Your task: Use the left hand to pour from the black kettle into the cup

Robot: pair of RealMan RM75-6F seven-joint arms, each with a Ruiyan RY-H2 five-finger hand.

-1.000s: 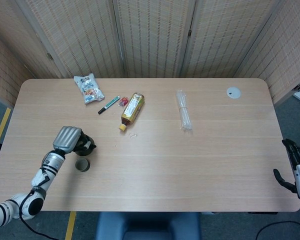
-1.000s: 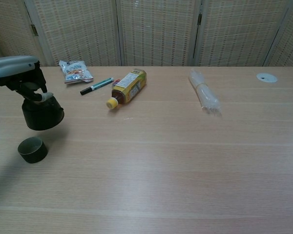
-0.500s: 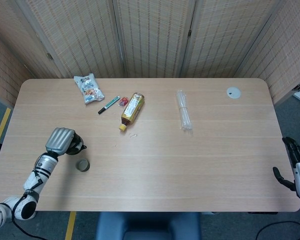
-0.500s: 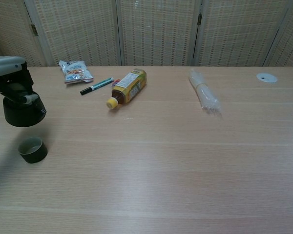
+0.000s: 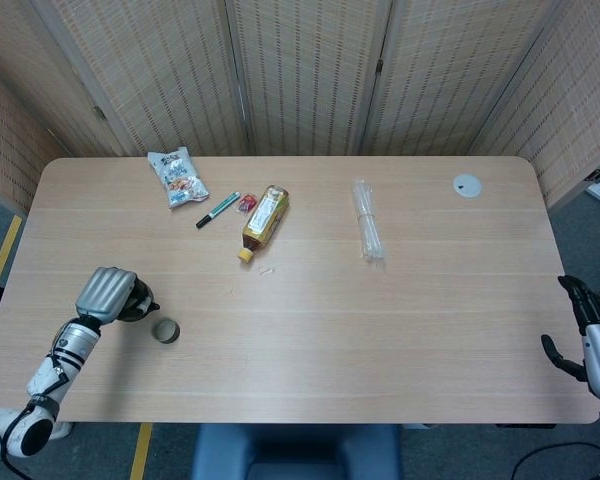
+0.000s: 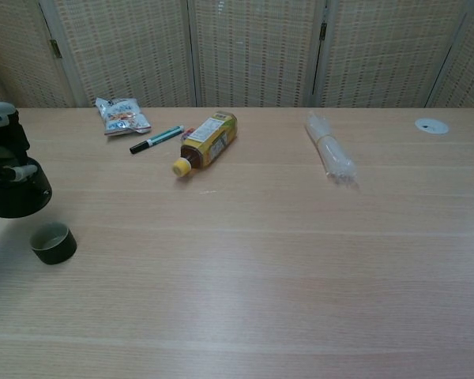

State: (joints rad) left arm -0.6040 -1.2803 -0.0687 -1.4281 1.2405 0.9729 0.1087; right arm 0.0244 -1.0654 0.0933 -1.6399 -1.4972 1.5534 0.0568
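My left hand [image 5: 105,291] grips the black kettle [image 6: 14,188] from the side at the table's left edge. In the chest view the hand [image 6: 0,129] shows at the far left, over the kettle's top. In the head view only a dark sliver of the kettle [image 5: 137,304] shows under the hand. The small dark cup [image 6: 53,242] stands upright on the table just right of and nearer than the kettle, also seen as the cup [image 5: 165,330] in the head view. My right hand [image 5: 590,335] hangs off the table's right front corner, fingers apart, holding nothing.
At the back left lie a snack packet [image 5: 178,177], a green marker [image 5: 217,209] and a yellow-capped bottle [image 5: 264,221] on its side. A clear plastic bundle [image 5: 367,219] lies mid-table, and a white disc [image 5: 466,184] sits at the back right.
My left hand has carried the kettle leftward and toward the table's front, away from above the cup. The cup and my right hand have hardly moved.
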